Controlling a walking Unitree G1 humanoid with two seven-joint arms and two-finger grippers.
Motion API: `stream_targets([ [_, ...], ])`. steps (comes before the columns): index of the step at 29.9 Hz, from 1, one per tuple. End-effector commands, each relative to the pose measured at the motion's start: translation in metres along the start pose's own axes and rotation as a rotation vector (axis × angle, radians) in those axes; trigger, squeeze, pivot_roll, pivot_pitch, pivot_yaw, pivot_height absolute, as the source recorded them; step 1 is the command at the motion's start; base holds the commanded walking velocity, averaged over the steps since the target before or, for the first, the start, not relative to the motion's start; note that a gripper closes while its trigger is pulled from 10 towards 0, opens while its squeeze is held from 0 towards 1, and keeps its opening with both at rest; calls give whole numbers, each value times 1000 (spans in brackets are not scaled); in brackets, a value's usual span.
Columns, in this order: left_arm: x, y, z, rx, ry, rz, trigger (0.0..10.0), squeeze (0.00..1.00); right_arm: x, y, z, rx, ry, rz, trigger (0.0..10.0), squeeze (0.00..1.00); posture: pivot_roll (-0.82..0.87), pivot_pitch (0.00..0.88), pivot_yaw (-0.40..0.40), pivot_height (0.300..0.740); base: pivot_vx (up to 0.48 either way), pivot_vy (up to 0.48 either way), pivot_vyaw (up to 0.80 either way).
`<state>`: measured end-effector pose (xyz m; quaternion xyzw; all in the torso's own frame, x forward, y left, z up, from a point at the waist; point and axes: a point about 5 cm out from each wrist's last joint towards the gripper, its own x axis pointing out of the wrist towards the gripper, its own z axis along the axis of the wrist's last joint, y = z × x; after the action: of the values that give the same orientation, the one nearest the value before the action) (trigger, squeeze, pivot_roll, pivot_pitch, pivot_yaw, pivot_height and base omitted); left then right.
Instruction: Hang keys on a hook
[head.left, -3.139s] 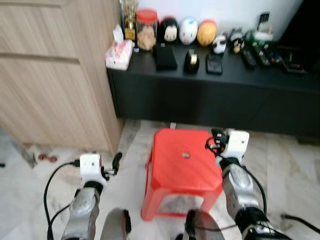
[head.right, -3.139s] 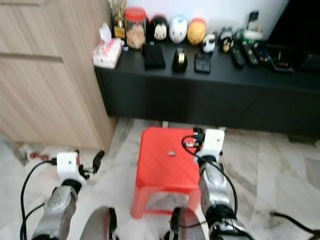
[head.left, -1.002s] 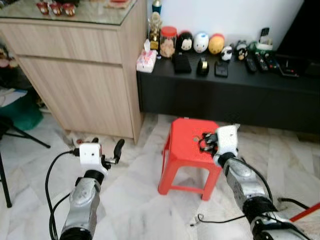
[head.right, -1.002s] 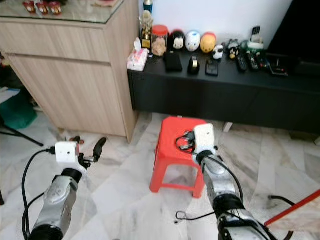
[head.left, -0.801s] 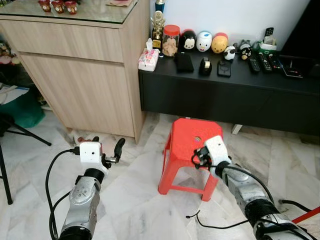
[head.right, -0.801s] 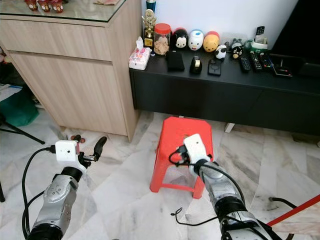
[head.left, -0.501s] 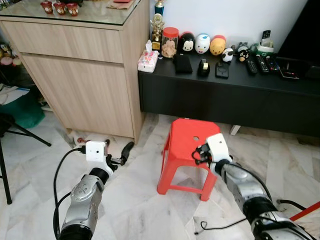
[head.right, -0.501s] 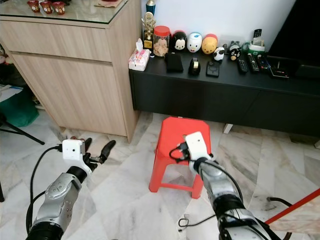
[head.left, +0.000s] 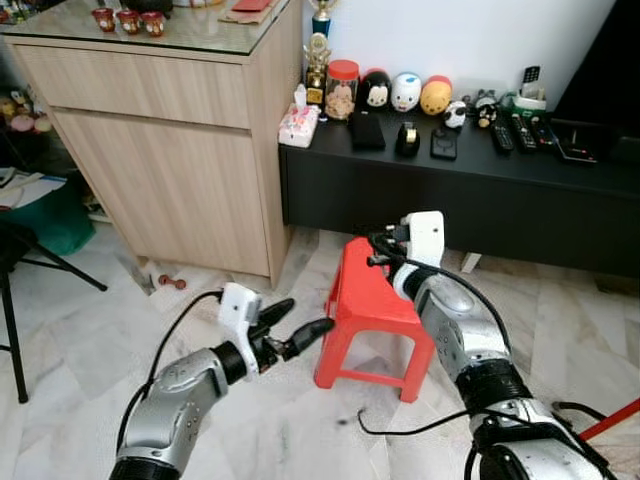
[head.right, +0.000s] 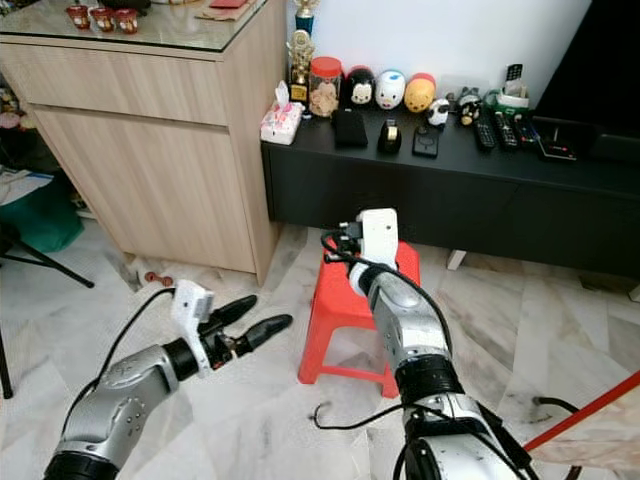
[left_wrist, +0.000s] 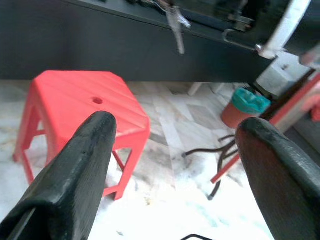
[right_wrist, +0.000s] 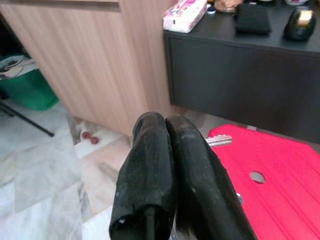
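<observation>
My right gripper (head.left: 381, 250) is raised over the back edge of the red plastic stool (head.left: 372, 303), shut on the keys. In the right wrist view a silver key tip (right_wrist: 218, 140) pokes out beside the closed black fingers (right_wrist: 165, 170). From the left wrist view a key (left_wrist: 176, 25) hangs in front of the dark console. My left gripper (head.left: 305, 316) stands open, raised over the floor just left of the stool, with nothing between its fingers (left_wrist: 80, 165).
A wooden cabinet (head.left: 170, 150) stands at the left. A black low console (head.left: 450, 190) with toys, a tissue pack (head.left: 299, 124) and remotes runs behind the stool. A black cable (head.left: 400, 425) lies on the marble floor, and a red rod (head.left: 610, 420) lies at the right.
My right gripper has lifted from the stool's top toward its back edge, keys still held. The left arm has swung forward and right toward the stool.
</observation>
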<state>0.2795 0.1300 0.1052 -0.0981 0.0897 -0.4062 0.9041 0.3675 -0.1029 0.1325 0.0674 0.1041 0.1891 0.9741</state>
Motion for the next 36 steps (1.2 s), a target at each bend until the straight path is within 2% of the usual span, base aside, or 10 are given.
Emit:
stream_targets([
  [1,1,-5,1,41,34,-27,10000,0,-2,3,2,-6,8,14,10000,0,144,96,-92,740,0,0,0],
  [3,7,-3,10,128,38,16,10000,0,-4,16,10,-14,12,66,10000,0,142,97,-94,740,0,0,0],
  [9,10,-5,14,160,36,37,10000,0,-5,26,18,-16,2,78,10000,0,137,95,-94,740,0,0,0],
  [12,14,0,18,191,40,120,10000,0,-8,35,23,-17,-2,97,10000,0,140,93,-94,740,0,0,0],
  [18,16,-1,23,163,6,128,10000,0,-13,49,28,-26,-6,112,10000,0,137,87,-95,740,0,0,0],
  [22,20,-4,30,107,-54,130,10000,0,-15,57,29,10,-10,98,10000,0,139,84,-96,740,0,0,0],
  [25,22,-8,32,77,-76,121,10000,0,-16,59,27,11,-1,73,10000,0,138,78,-98,740,0,0,0],
  [30,23,-10,32,56,-91,111,10000,0,-18,61,21,69,28,11,10000,0,137,77,-97,740,0,0,0],
  [36,27,-13,35,40,-110,108,10000,0,-20,67,18,78,46,27,10000,0,131,82,-97,740,0,0,0],
])
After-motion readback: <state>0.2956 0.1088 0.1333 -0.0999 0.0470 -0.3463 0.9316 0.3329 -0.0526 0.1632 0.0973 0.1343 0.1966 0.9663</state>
